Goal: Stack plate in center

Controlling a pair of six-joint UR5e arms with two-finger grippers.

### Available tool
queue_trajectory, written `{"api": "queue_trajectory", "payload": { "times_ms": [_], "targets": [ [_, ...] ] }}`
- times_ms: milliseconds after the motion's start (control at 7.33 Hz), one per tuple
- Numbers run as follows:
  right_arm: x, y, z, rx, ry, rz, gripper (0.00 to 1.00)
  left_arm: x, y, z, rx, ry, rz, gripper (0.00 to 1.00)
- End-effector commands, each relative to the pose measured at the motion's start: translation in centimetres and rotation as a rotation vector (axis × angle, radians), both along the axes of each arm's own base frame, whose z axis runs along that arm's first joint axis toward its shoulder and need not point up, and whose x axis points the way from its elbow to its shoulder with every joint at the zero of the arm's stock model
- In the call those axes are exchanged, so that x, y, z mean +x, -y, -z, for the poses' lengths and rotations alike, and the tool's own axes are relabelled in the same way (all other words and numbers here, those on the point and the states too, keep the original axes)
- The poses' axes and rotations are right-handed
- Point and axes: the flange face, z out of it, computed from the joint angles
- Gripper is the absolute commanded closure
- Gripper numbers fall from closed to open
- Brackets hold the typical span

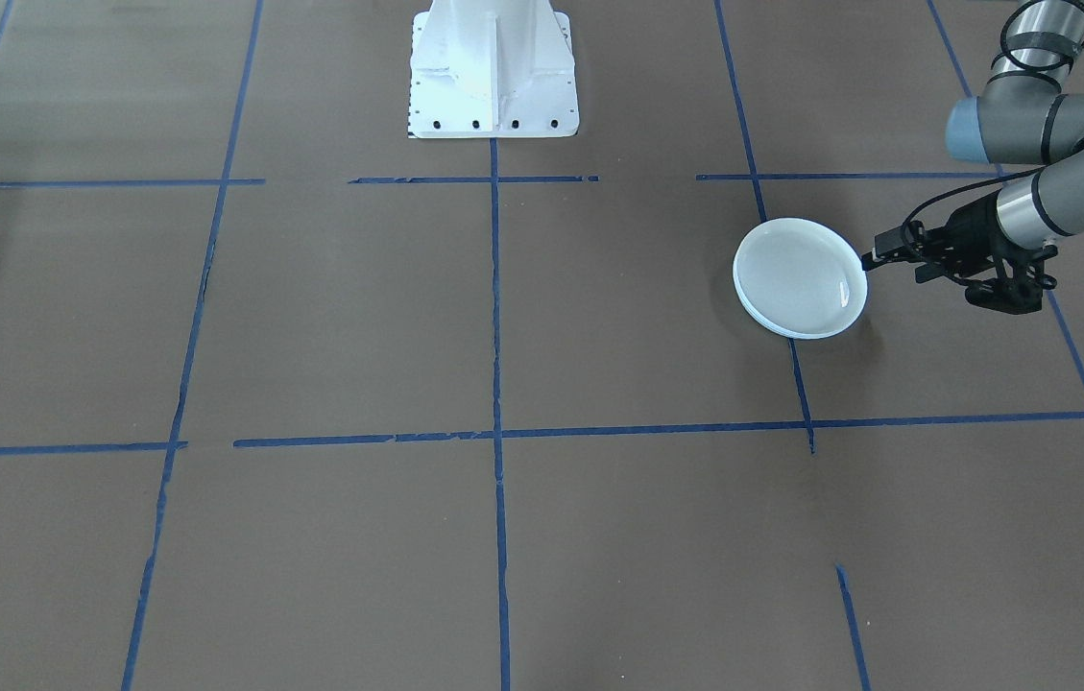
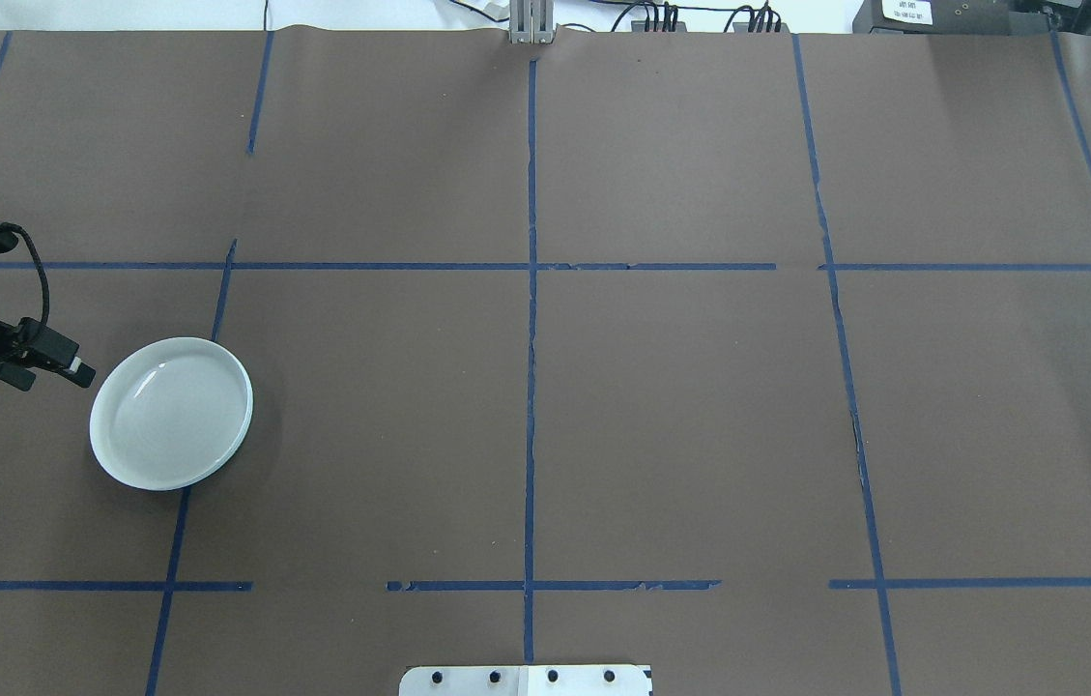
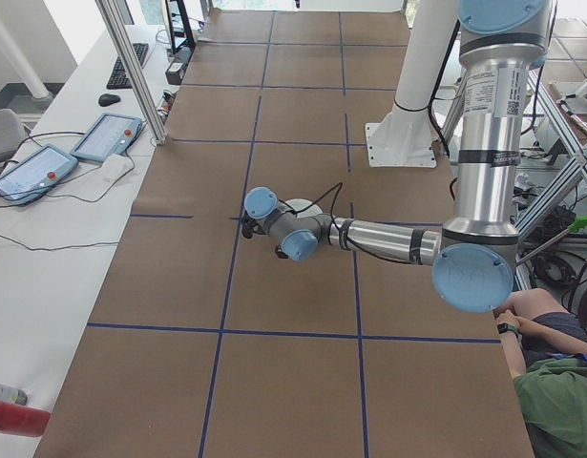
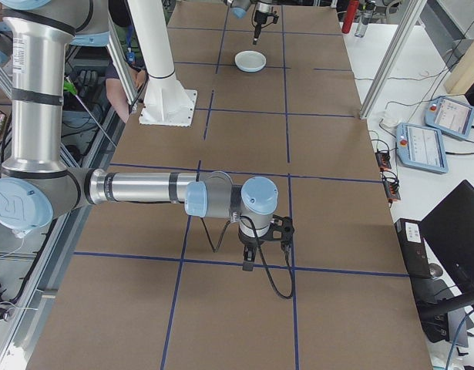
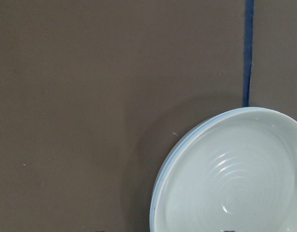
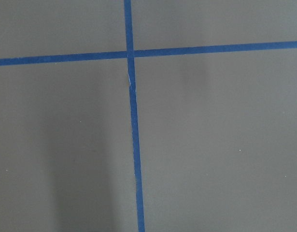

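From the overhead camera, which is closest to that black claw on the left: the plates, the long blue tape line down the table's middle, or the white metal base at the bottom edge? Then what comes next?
Measured from the left gripper:
1. The stack of plates, just beside its tip, on the table's left.
2. The middle tape line, running down the table's center.
3. The white base plate, at the bottom edge, just past that line's near end.

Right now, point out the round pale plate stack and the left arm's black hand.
round pale plate stack (image 2: 171, 414), overhead exterior view, centre of the top plate.
left arm's black hand (image 2: 73, 369), overhead exterior view, at its fingertips.
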Motion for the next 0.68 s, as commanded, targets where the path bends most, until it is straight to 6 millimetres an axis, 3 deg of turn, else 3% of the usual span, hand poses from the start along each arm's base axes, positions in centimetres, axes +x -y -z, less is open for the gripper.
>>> {"api": "queue_trajectory", "payload": {
  "times_ms": [0, 136, 273, 545],
  "targets": [
    [0.0, 0.0, 0.0, 0.0, 0.0, 0.0, 0.0, -4.7, 1.9, -2.1, 0.175, 0.063, 0.033, 0.0],
    [0.0, 0.0, 0.0, 0.0, 0.0, 0.0, 0.0, -5.8, 2.3, -3.2, 0.223, 0.098, 0.005, 0.0],
    [0.0, 0.0, 0.0, 0.0, 0.0, 0.0, 0.0, -8.5, 3.3, -4.6, 0.278, 0.189, -0.008, 0.0],
    [0.0, 0.0, 0.0, 0.0, 0.0, 0.0, 0.0, -16.0, 4.6, -6.3, 0.319, 0.307, -0.096, 0.0]
  ]
}}
